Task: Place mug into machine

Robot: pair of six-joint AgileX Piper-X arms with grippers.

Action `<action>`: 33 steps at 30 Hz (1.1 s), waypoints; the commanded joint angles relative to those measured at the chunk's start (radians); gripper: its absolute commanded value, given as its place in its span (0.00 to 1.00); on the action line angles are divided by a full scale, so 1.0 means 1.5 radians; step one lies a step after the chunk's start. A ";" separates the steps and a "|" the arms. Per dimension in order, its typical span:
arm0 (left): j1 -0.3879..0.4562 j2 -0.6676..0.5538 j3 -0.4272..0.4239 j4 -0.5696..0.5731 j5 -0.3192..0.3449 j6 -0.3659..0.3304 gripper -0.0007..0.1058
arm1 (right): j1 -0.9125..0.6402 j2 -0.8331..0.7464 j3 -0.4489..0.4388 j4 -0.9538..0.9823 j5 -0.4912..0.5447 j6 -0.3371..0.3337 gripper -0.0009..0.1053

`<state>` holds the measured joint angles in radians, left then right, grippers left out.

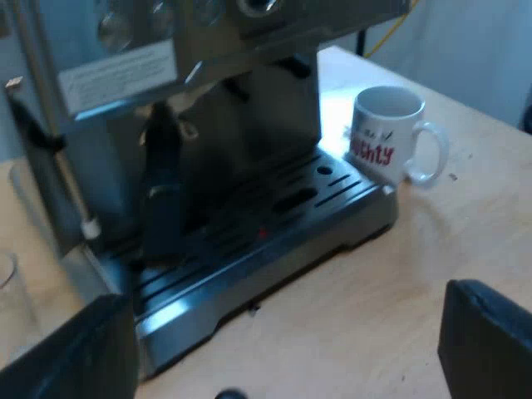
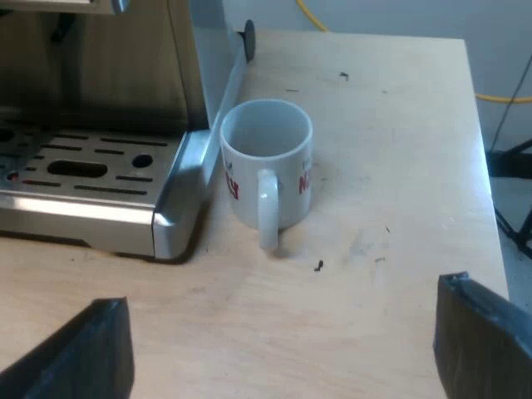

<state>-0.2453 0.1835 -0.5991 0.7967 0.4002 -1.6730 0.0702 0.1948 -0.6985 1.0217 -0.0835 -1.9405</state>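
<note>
A white mug (image 1: 389, 133) with red lettering stands upright on the wooden table beside the corner of the espresso machine's drip tray (image 1: 274, 220). From the other arm, the mug (image 2: 266, 170) is empty, its handle turned toward my right gripper (image 2: 283, 349), which is open and a short way back from it. My left gripper (image 1: 291, 349) is open too, facing the espresso machine (image 1: 191, 125) and its slotted tray, with nothing between its fingers. The drip tray (image 2: 91, 179) shows bare metal slots.
A clear measuring glass (image 1: 10, 287) stands by the machine's left side. The table edge (image 2: 486, 166) runs close behind the mug, with a yellow cable (image 2: 499, 98) beyond it. Bare wood lies between the grippers and the machine.
</note>
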 commanded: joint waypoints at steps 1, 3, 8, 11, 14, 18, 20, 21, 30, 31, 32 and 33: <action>-0.031 0.052 -0.006 -0.065 0.020 -0.007 0.77 | 0.009 0.041 -0.007 -0.042 -0.007 -0.011 0.73; -0.046 0.082 -0.006 -0.086 0.020 -0.007 0.77 | 0.013 0.065 -0.007 -0.060 -0.007 -0.011 0.73; -0.098 0.166 -0.006 -0.165 0.020 -0.007 0.77 | 0.030 0.133 -0.007 -0.122 -0.007 -0.008 0.73; -0.127 0.207 -0.006 -0.203 0.020 -0.007 0.77 | 0.045 0.172 -0.007 -0.142 -0.005 -0.006 0.73; -0.159 0.252 -0.006 -0.241 0.020 -0.007 0.77 | 0.067 0.212 -0.005 -0.160 -0.003 -0.001 0.73; -0.184 0.304 -0.006 -0.280 0.014 -0.007 0.77 | 0.089 0.262 -0.004 -0.170 -0.003 0.036 0.73; -0.189 0.337 -0.006 -0.300 0.014 -0.009 0.77 | 0.098 0.300 0.002 -0.182 0.003 0.040 0.73; -0.189 0.344 -0.006 -0.303 0.014 -0.009 0.77 | 0.100 0.310 0.005 -0.189 0.003 0.040 0.73; -0.189 0.383 -0.006 -0.307 0.015 -0.009 0.77 | 0.104 0.415 0.108 -0.352 0.031 0.113 0.73; -0.189 0.383 -0.006 -0.307 0.015 -0.009 0.77 | 0.104 0.425 0.126 -0.383 0.038 0.115 0.73; -0.189 0.383 -0.006 -0.307 0.015 -0.009 0.77 | 0.104 0.434 0.142 -0.408 0.042 0.114 0.73; -0.189 0.383 -0.006 -0.307 0.015 -0.009 0.77 | 0.104 0.438 0.150 -0.425 0.043 0.114 0.73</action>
<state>-0.5238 0.7581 -0.6005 0.3543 0.4243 -1.6730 0.2239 0.8503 -0.4813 0.4332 -0.0229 -1.7714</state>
